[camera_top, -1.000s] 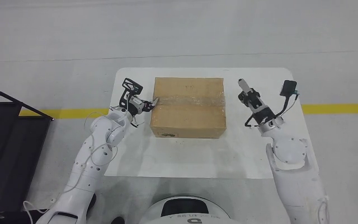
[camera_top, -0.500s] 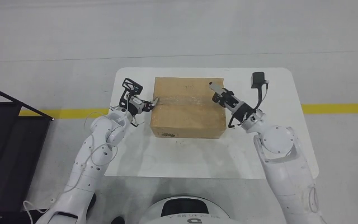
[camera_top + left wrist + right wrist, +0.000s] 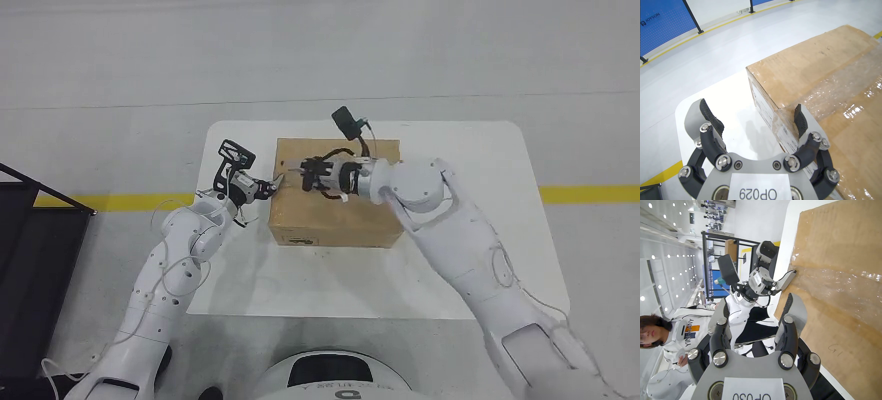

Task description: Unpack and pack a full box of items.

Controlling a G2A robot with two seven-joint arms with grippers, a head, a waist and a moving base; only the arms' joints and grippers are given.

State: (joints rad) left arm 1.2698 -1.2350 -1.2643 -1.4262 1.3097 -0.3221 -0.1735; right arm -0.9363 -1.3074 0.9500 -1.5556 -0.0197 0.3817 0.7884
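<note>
Sitting mid-tabletop (image 3: 480, 260) toward the far edge, box (image 3: 340, 215) sealed; tape seam (image 3: 375, 181) follows its long axis. At the seam's left end the left gripper (image 3: 274, 184) straddles the edge, jaws wide; the right gripper (image 3: 302, 172), also spread, hovers just beside.

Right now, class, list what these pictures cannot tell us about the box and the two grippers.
1. What is in the box: every view, flaps shut under tape.
2. Whether the left gripper touches the tape end: left wrist view, its own finger covers the spot.
3. Whether the right gripper touches the box top: right wrist view, its finger hides the gap.
4. The label print: top view, too small.
</note>
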